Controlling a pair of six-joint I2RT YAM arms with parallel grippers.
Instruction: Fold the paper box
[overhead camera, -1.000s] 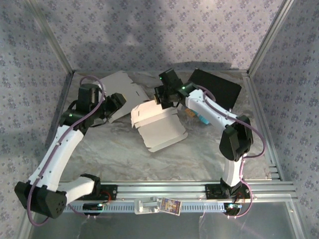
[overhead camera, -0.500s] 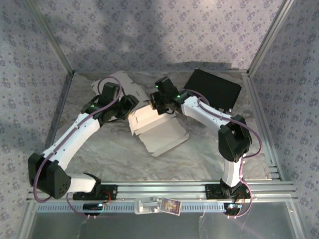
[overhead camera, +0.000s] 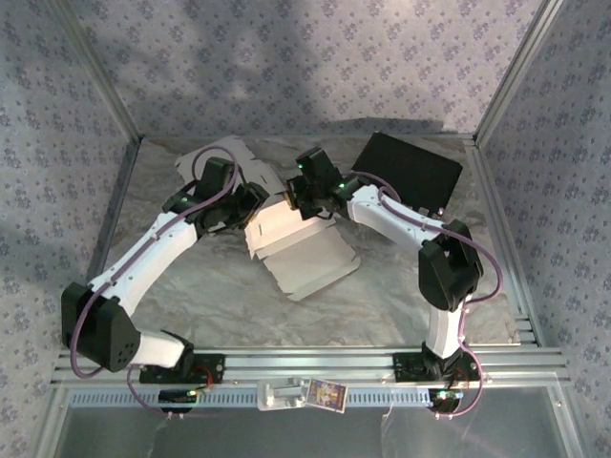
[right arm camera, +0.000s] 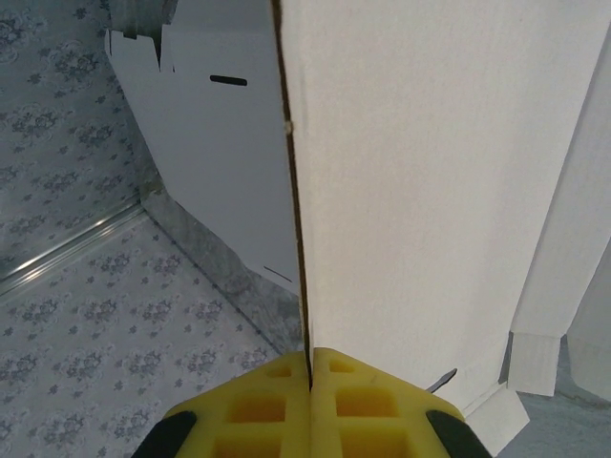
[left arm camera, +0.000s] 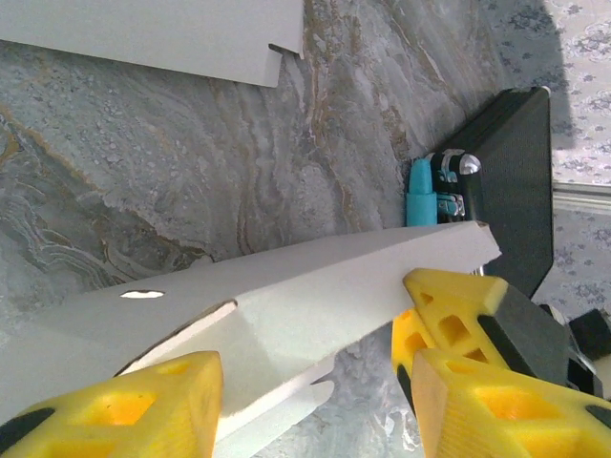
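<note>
The white paper box [overhead camera: 304, 250] lies partly folded in the middle of the table, one panel raised at its back edge. My right gripper [overhead camera: 299, 198] is shut on that raised panel [right arm camera: 430, 181], the cardboard edge pinched between its yellow fingers [right arm camera: 277, 401]. My left gripper [overhead camera: 251, 202] is at the box's back left corner. It stands open, its yellow fingers [left arm camera: 129, 405] either side of a white flap [left arm camera: 286, 305] without closing on it. The right gripper's yellow fingers [left arm camera: 449, 301] show just beyond that flap.
A second flat white cardboard sheet [overhead camera: 227, 160] lies at the back left. A black case [overhead camera: 410, 172] sits at the back right, with a teal object [left arm camera: 420, 196] beside it. Metal frame rails bound the table on all sides.
My left arm has swung right, and its open gripper has come to the box's back left corner. The right gripper shifted slightly left with the panel, then held still.
</note>
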